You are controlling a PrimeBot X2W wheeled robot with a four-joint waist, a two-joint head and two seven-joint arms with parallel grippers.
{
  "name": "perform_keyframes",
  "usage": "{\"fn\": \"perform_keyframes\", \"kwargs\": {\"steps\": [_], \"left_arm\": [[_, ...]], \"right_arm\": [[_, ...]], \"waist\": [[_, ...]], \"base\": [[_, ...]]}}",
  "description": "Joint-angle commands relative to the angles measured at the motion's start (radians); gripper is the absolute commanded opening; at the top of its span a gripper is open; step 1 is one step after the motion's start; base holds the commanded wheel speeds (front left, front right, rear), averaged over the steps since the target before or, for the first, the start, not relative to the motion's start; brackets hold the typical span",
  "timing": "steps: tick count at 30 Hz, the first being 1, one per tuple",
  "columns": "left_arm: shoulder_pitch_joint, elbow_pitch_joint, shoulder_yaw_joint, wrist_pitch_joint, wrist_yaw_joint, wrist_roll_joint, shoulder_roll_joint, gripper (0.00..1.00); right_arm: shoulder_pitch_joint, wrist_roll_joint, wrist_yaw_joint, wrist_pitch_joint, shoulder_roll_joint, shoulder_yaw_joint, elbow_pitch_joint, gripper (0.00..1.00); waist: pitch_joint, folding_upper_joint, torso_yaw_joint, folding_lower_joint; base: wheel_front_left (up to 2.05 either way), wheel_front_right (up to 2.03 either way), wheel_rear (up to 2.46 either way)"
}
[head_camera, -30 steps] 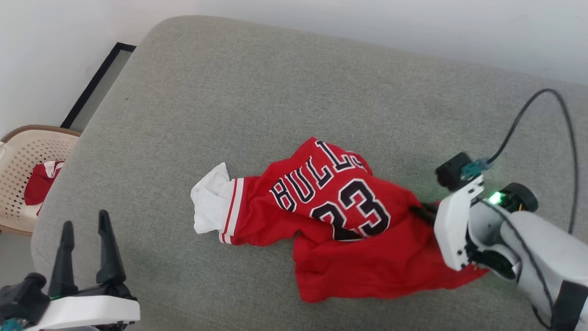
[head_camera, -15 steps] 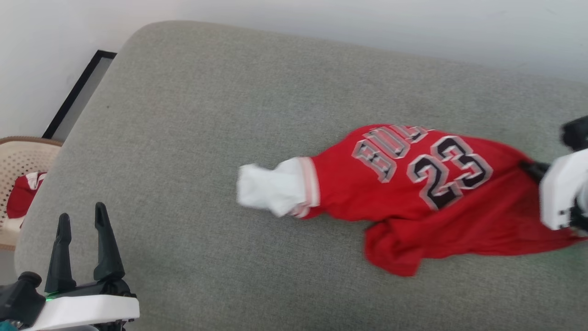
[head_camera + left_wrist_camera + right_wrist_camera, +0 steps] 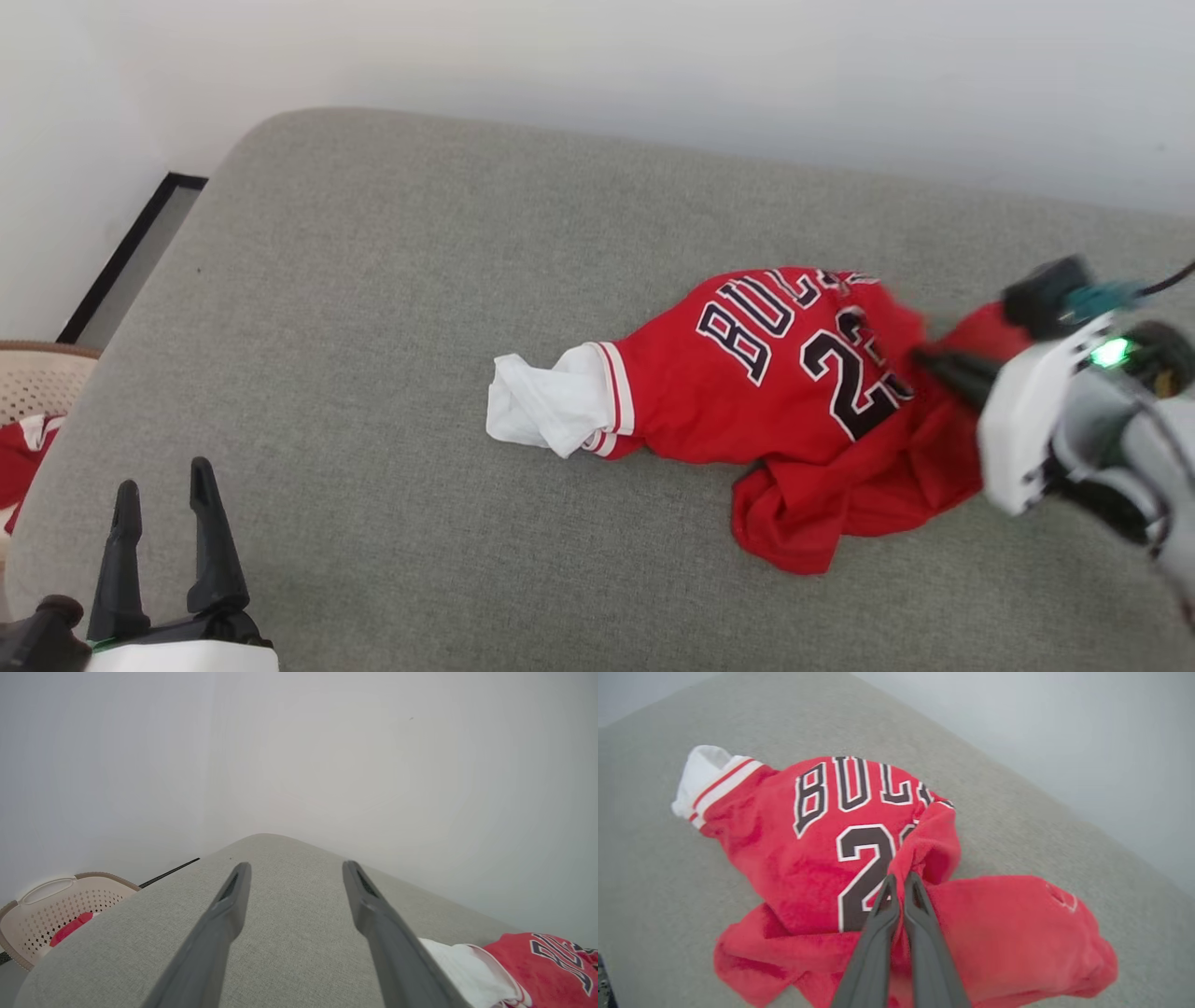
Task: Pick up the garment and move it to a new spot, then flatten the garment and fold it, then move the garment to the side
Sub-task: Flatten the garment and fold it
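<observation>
The red jersey garment [image 3: 775, 392] lies crumpled on the grey cushion [image 3: 420, 280], its white sleeve [image 3: 541, 411] pointing left and the "BULLS" lettering and number facing up. My right gripper [image 3: 924, 359] is shut on a fold of the garment [image 3: 859, 858] near the number, with the red cloth pinched between its fingers [image 3: 878, 914]. Part of the number is hidden under the raised fold. My left gripper [image 3: 159, 481] stands open at the lower left, apart from the garment [image 3: 546, 961], with nothing between its fingers [image 3: 233, 896].
A beige perforated basket [image 3: 42, 905] holding another red cloth [image 3: 14, 457] stands off the cushion's left end. A white wall runs behind the cushion, and a dark strip [image 3: 121, 261] lies on the floor at the left. Bare cushion lies left of the garment.
The right gripper has dragged the garment to the right across the cushion and bunched its right part up. The head camera has shifted too. The left gripper has stayed open.
</observation>
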Motion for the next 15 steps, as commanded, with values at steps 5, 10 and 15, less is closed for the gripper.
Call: {"fn": "perform_keyframes", "kwargs": {"steps": [5, 10, 15], "left_arm": [[0.02, 0.001, -0.014, -0.005, -0.004, -0.006, 0.012, 1.0], [0.015, 0.005, -0.038, -0.005, -0.004, -0.012, 0.017, 1.0], [-0.007, 0.009, -0.052, -0.005, -0.004, -0.024, 0.013, 1.0]], "right_arm": [[0.081, -0.005, 0.0, 0.064, 0.051, 0.05, -0.177, 0.0], [0.169, -0.017, 0.0, 0.127, 0.119, 0.073, -0.288, 0.0], [0.249, -0.051, 0.0, 0.175, 0.212, 0.096, -0.298, 0.2]], "waist": [[-0.035, 0.0, 0.006, 0.0], [-0.039, 0.0, 0.025, 0.0], [-0.024, 0.0, 0.037, 0.0]], "base": [[0.0, 0.0, 0.0], [0.0, 0.0, 0.0], [0.0, 0.0, 0.0]]}}
